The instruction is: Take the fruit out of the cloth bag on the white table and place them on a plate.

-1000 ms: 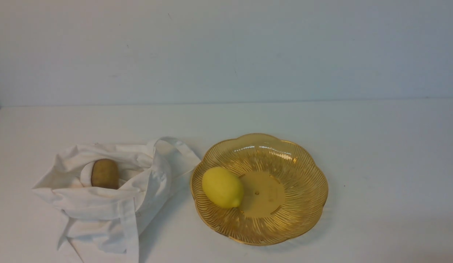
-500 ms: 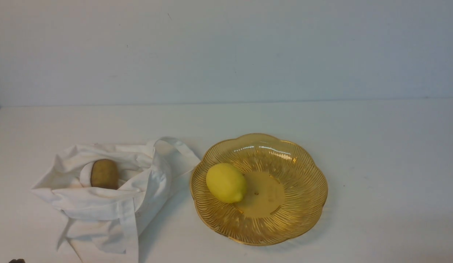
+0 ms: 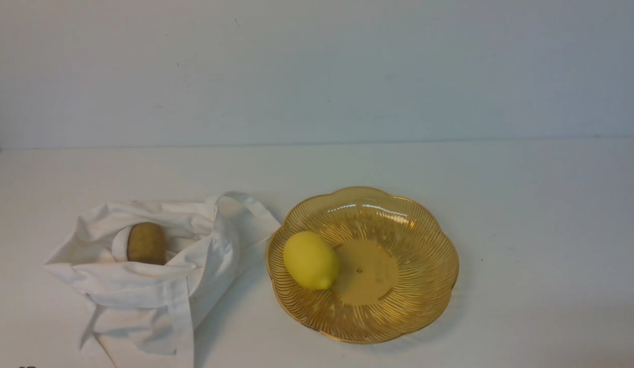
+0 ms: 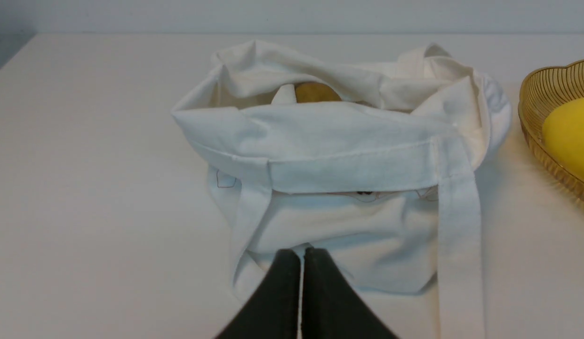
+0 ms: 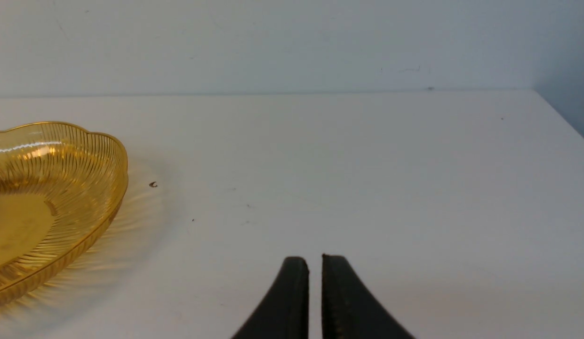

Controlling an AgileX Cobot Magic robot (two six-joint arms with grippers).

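Note:
The white cloth bag [image 3: 143, 276] lies open at the left of the white table [image 3: 526, 230]. The brown kiwi-like fruit [image 3: 146, 243] sits inside its mouth; it also shows in the left wrist view [image 4: 316, 92]. The yellow lemon [image 3: 310, 260] rests on the left part of the amber plate [image 3: 419, 255]. My left gripper [image 4: 301, 254] is shut and empty, just in front of the bag's near side [image 4: 348, 155]. My right gripper [image 5: 314, 261] is shut and empty over bare table to the right of the plate [image 5: 61, 155]. Neither gripper shows clearly in the front view.
A pale bluish-grey wall [image 3: 317, 71] runs behind the table. The bag's strap handles [image 4: 456, 245] hang down its near side and one loops towards the plate [image 3: 250, 204]. The table's left corner [image 4: 19, 47] and right corner [image 5: 555, 113] are in sight.
The lemon has rocked a little on the plate, to the right and back to the left. A dark bit at the bottom left edge has nearly gone from view.

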